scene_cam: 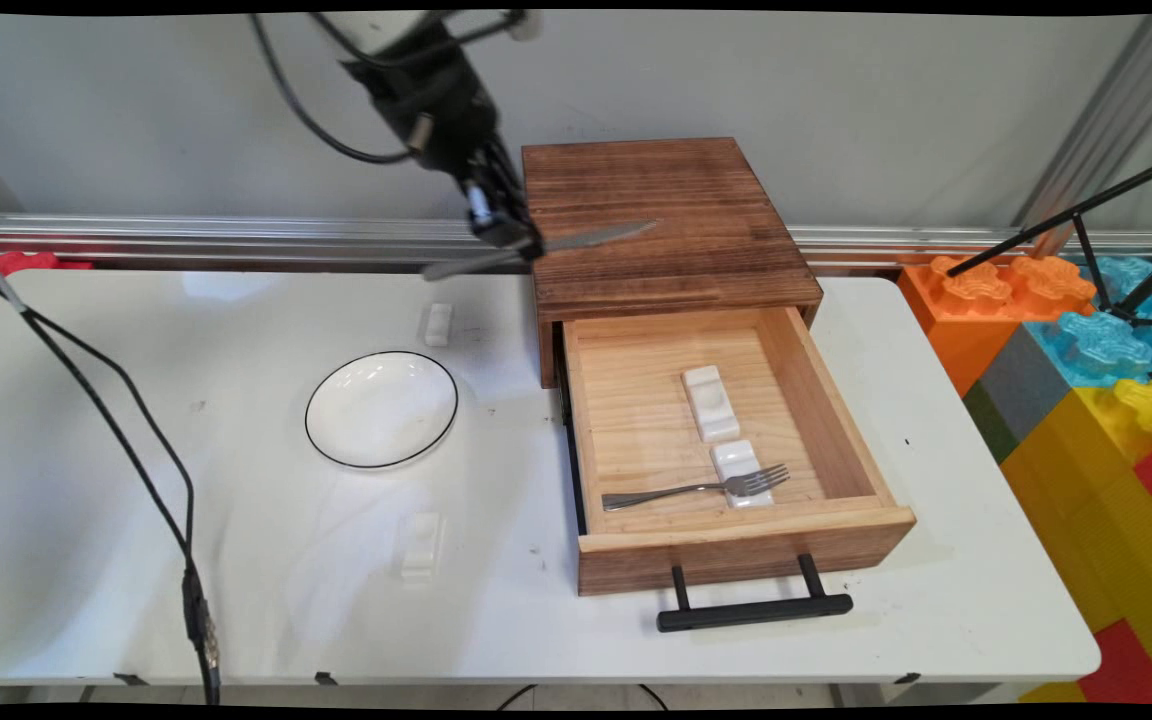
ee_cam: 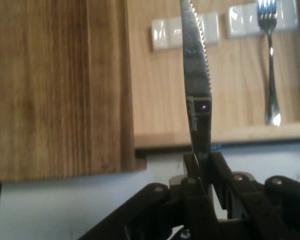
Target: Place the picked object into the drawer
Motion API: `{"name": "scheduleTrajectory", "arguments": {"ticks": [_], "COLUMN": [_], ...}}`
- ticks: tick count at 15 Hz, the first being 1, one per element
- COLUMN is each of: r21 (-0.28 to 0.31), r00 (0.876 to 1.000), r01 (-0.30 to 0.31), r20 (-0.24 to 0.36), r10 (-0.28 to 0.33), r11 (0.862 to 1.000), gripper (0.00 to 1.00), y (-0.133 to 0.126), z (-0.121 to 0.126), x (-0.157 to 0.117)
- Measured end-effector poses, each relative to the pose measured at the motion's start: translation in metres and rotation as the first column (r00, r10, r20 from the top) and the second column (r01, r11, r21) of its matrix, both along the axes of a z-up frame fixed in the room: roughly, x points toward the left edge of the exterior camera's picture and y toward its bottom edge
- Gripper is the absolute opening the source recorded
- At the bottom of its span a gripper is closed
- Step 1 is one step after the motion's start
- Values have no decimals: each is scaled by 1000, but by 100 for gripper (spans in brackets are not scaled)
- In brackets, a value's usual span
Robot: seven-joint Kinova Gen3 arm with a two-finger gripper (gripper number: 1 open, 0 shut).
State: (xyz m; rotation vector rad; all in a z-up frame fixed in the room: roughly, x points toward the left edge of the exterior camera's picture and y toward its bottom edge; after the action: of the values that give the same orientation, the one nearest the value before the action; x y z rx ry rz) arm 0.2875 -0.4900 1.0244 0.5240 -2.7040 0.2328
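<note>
White tabletop point(scene_cam: 136, 560), items listed from its left side to its right.

1. Two small white ceramic rests: one toward the wall point(scene_cam: 437, 324), one toward the near edge point(scene_cam: 421, 546). Both lie flat and well apart.
2. White plate point(scene_cam: 381, 409) with a thin black rim, lying between the two rests and holding nothing.
3. Black tool point(scene_cam: 506, 235), raised above the tabletop just beside the left edge of the wooden box point(scene_cam: 666, 215). Its fingers are closed tight on a metal knife point(scene_cam: 576, 242); the hand view shows the tool point(ee_cam: 202, 165) pinching the knife point(ee_cam: 197, 90) with no gap either side.
   - Position: held in the air, touching nothing else as far as can be seen.
   - Long axis: close to level, running left to right across the main view.
   - Heading: the blade tip points right, reaching over the box's top, and the handle end sticks out left of the tool. The hand view shows a serrated edge.
4. Dark-stained box, its pale drawer point(scene_cam: 816, 400) pulled fully out toward the near edge, with a black bar handle point(scene_cam: 754, 610).
5. Drawer contents: two more white rests, the farther one point(scene_cam: 709, 402) bare. A fork point(scene_cam: 696, 488) has its tines on the nearer one point(scene_cam: 740, 470) and its handle pointing left.
6. Coloured plastic blocks point(scene_cam: 1086, 400), stacked beyond the tabletop's right end.
</note>
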Motion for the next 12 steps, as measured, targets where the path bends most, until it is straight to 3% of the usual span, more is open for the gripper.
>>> {"name": "scheduleTrajectory", "arguments": {"ticks": [12], "r21": [-46], "r00": [997], "r01": [-22], "r20": [-70], "r10": [18], "r11": [999], "gripper": [0], "y": [-31], "z": [-85], "x": [-92]}}
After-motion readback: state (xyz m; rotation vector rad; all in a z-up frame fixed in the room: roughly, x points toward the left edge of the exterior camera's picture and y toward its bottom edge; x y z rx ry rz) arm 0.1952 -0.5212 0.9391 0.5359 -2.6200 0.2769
